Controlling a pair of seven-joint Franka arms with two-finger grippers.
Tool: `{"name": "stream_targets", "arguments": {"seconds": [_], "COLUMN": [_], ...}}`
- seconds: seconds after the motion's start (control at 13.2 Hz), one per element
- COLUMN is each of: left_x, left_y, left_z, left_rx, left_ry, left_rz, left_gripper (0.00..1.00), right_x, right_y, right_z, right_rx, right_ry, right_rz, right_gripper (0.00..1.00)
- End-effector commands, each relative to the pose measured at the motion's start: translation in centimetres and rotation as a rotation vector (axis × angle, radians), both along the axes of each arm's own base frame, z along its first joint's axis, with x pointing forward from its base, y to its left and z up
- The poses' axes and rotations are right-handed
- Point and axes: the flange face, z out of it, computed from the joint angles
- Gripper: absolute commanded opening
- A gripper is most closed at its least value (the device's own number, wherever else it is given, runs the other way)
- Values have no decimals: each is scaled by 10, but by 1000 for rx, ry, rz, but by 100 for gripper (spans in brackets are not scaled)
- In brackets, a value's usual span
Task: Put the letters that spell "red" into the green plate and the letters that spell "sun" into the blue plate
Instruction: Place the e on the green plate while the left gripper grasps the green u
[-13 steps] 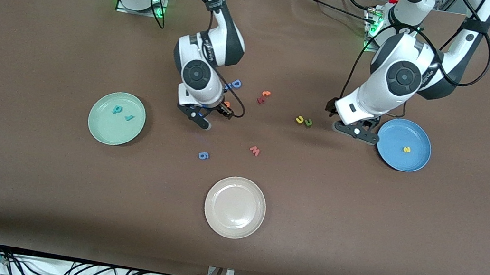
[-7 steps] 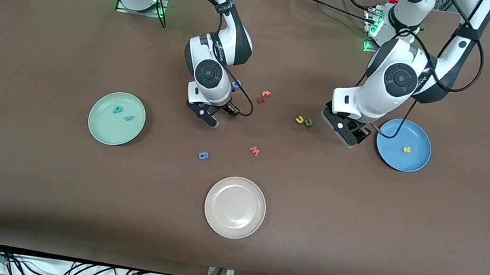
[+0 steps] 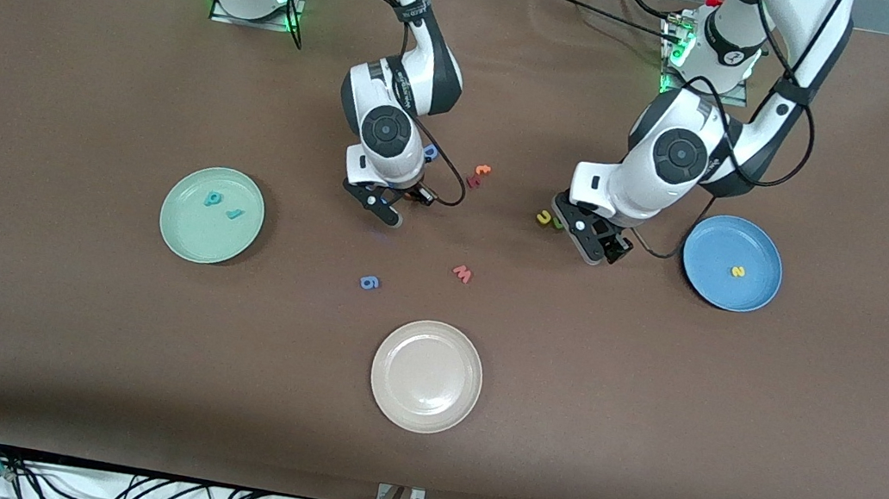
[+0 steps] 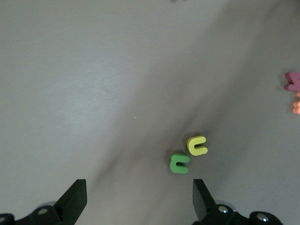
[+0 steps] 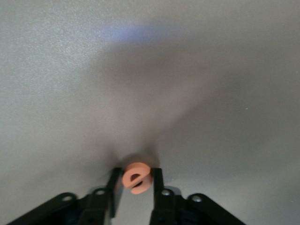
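Right tool point(image 5: 136, 185) is low over the bench point(image 3: 647, 417), its two fingers point(image 5: 115, 185) pressed against either side of the orange "e" point(image 5: 136, 177), so it grips that letter; in the front view this tool point(image 3: 378, 204) sits nearer the front camera than the red and orange pair of letters point(image 3: 478, 175) and toward the right arm's end from that pair. Left tool point(image 4: 138, 199) hangs with jaws wide and nothing between them, over the bench just beside the dark green arch-shaped letter point(image 4: 178, 163) and the yellow arch-shaped letter point(image 4: 197, 145), which lie touching or nearly so; in the front view it point(image 3: 595, 240) is toward the left arm's end from the pair. Green plate point(image 3: 180, 243), well toward the right arm's end from the pair, holds the teal "d" point(image 3: 213, 199) and teal "r" point(image 3: 235, 213). Blue plate point(image 3: 709, 287), well toward the left arm's end, holds the yellow "s" point(image 3: 738, 272). Red "w" point(image 3: 463, 273), a small blue letter point(image 3: 369, 282) and the beige-white plate point(image 3: 427, 376) lie nearer the front camera than the pair.
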Motion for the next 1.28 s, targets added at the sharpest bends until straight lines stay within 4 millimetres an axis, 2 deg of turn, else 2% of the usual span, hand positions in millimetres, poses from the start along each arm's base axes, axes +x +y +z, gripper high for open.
{"name": "stream_targets", "arguments": {"seconds": [0.0,0.23,0.45,0.6,0.68,0.91,0.98,1.06,1.13,1.21], "left_x": [-3,-9,-16,-20,-20,-26,-27,-28,-28,-28], "left_y": [0,-4,-9,-8,-8,-15,-17,-18,-18,-21], "left_z": [-17,-34,-58,-66,-66,-67,-67,-67,-68,-68], "left_rx": [-19,-11,-10,-8,-8,-6,-7,-4,6,17], "left_ry": [5,32,41,45,45,48,47,46,40,32], "left_rz": [-72,-97,-105,-105,-105,-120,-125,-132,-152,-171], "left_gripper": [99,99,99,99,99,97,96,94,92,90], "right_x": [5,40,78,99,104,125,130,132,132,132], "right_y": [-10,-60,-140,-194,-214,-288,-306,-310,-312,-312], "right_z": [8,42,75,91,92,68,61,50,44,43], "right_rx": [-1,3,40,67,68,68,69,49,43,43], "right_ry": [35,106,163,168,168,188,187,183,184,186], "right_rz": [55,186,390,508,546,569,588,607,601,597], "right_gripper": [15,15,15,16,16,17,17,19,30,82]}}
